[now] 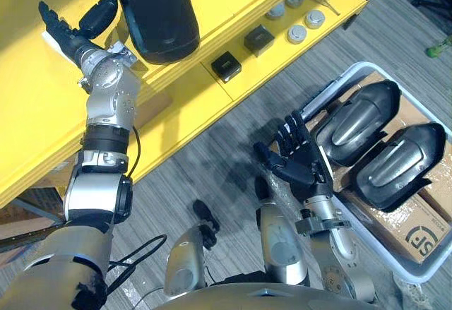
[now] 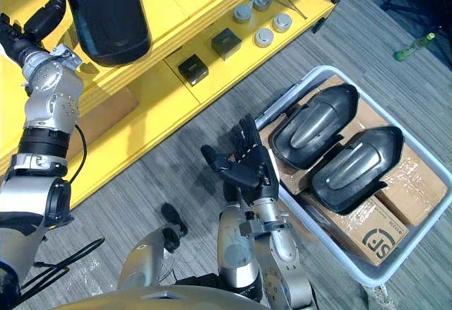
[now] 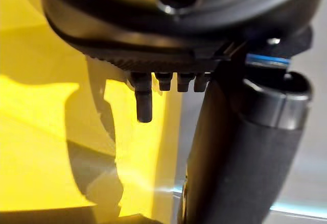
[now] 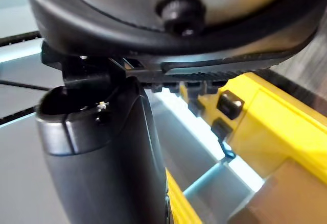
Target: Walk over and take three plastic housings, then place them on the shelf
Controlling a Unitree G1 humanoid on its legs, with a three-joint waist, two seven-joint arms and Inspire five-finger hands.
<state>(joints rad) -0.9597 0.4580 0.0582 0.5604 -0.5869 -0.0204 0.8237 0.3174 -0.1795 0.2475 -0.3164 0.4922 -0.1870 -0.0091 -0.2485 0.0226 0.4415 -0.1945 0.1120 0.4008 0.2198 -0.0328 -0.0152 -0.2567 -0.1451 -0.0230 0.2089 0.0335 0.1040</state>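
In the left eye view, a yellow shelf [image 1: 42,112] fills the top corner, and one black housing on the shelf [image 1: 159,13] lies there, big and round-backed. The left hand [image 1: 67,33] is moving above the shelf just beside it, fingers straight, holding nothing. On the lower board sit small black boxes [image 1: 226,66] and round metal pieces [image 1: 296,34], off to the side and out of the way. In the right eye view, a grey bin [image 2: 311,77] stands on the floor. Inside it, the nearer housing [image 2: 314,126] and the farther housing [image 2: 357,169] lie side by side on cardboard boxes [image 2: 371,236], which lift them up so they are easier to reach. The right hand [image 2: 247,169] hangs over the floor just beside the bin's rim, spread wide and empty, not touching either housing. I think it is getting ready to reach in for the nearer one. So my guess is one housing is done and two are left to carry. In the left wrist view, the left hand's fingers [image 3: 144,101] point straight out over the yellow board, with the thumb [image 3: 240,157] standing apart from them and nothing held between. In the right wrist view, the right hand's thumb [image 4: 102,152] sticks out wide and nothing is held, with the shelf's yellow edge past it.
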